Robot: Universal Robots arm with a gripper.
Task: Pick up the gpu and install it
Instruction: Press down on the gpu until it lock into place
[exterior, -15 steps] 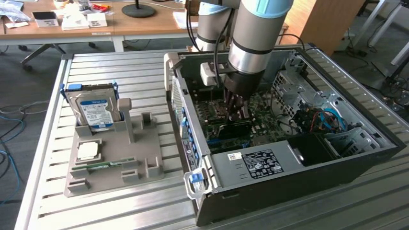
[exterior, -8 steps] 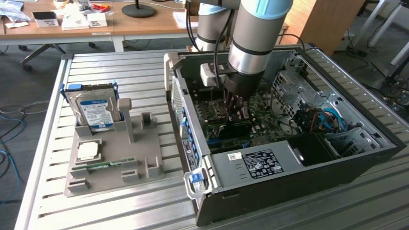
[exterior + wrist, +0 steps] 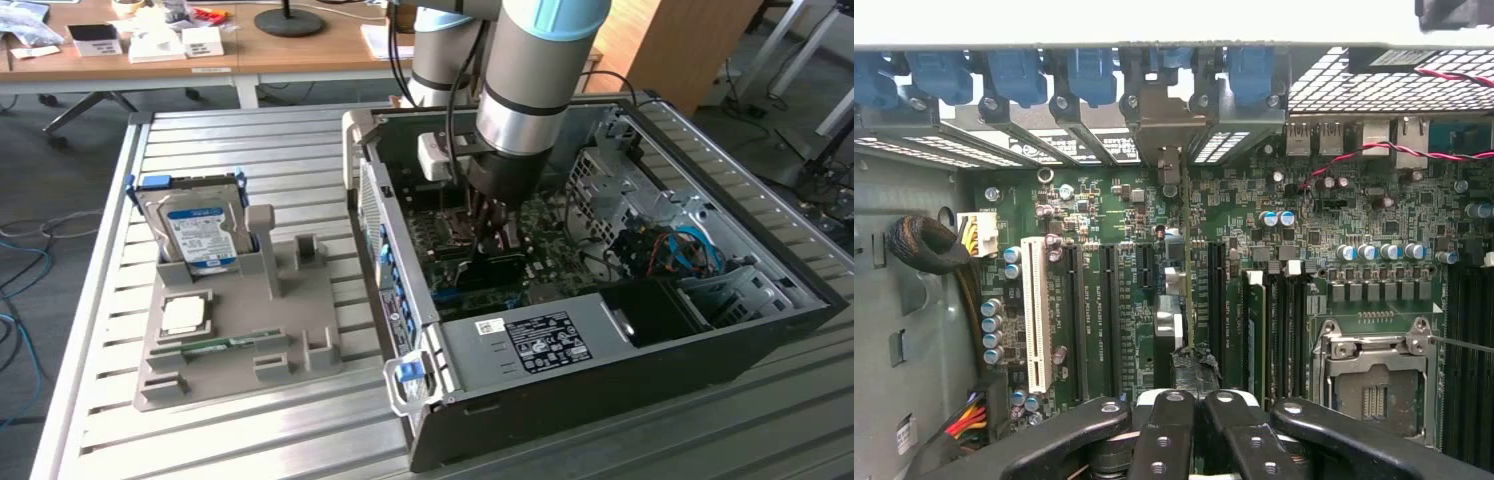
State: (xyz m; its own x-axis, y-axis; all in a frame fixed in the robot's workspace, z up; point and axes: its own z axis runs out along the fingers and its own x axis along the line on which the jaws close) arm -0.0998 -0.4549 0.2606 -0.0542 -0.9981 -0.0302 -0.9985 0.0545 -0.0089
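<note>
Wrist view: thin dark edge-on gpu point(image 3: 1169, 310)

The computer case point(image 3: 747, 330) is black and holds a green board point(image 3: 1104, 215) with a white slot point(image 3: 1037, 315), blue clips point(image 3: 1014, 75) and red and black wires point(image 3: 1374, 150), while the hard drive point(image 3: 200, 232) has a blue and white label on a grey holder point(image 3: 234, 340)

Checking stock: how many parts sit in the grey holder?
3 in the grey holder: a hard drive upright at its far end, a processor chip flat in the middle, a memory stick nearer. Others may be hidden.
</note>
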